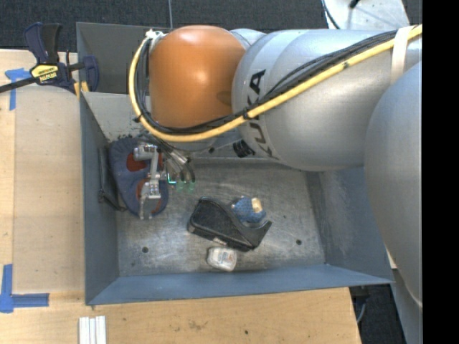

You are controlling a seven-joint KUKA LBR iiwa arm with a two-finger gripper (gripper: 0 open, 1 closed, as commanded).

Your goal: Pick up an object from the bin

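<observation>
My gripper (166, 180) hangs below the orange wrist cover at the bin's left side, open, with nothing visibly between its fingers. Its left finger (151, 189) stands over the right edge of a crumpled dark blue cloth thing with a red patch (126, 172), which lies against the left wall. The right finger (181, 168) is over bare floor, with a small green spot (186, 185) beside its tip. To the right, a flat black pouch (221, 225) lies on the floor. A small blue and tan lump (248, 208) rests on its upper right end.
A small white and grey lump (222, 258) lies near the front wall, just below the black pouch. The arm and its orange cover hide the back of the bin. Bare floor shows at the right and front left.
</observation>
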